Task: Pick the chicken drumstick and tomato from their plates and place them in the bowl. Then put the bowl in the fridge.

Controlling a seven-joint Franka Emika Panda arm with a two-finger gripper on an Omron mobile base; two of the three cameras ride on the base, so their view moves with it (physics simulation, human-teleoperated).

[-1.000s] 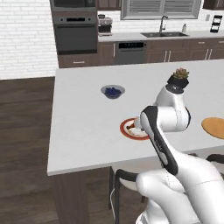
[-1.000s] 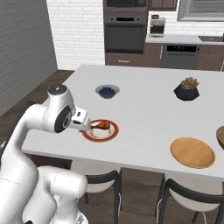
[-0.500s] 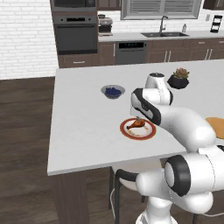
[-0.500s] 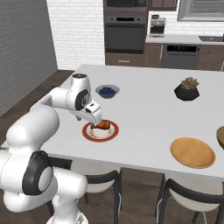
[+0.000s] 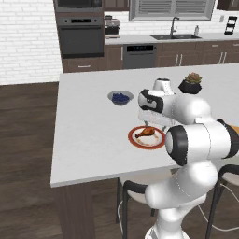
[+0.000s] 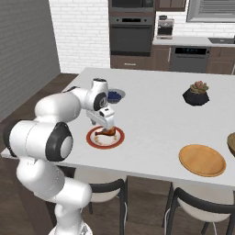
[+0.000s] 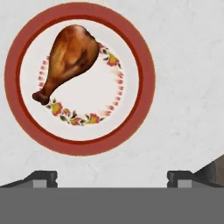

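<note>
The chicken drumstick (image 7: 69, 57) lies on the white plate (image 7: 131, 113) with the red rim, on the counter (image 7: 188, 78). In the hand view it sits at about 11 o'clock from the wide-apart, empty fingers (image 7: 43, 177). Its fat end points to 1 o'clock, its bone end to 7 o'clock. A small bowl of blueberries (image 5: 120, 97) stands near.

text: none legible | labels: none | brands: none | numbers: none | signs: none

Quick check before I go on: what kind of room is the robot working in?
A home kitchen, rendered. A built-in wall oven and a sink with faucet line the back wall, and food sits on a white island counter.
</note>
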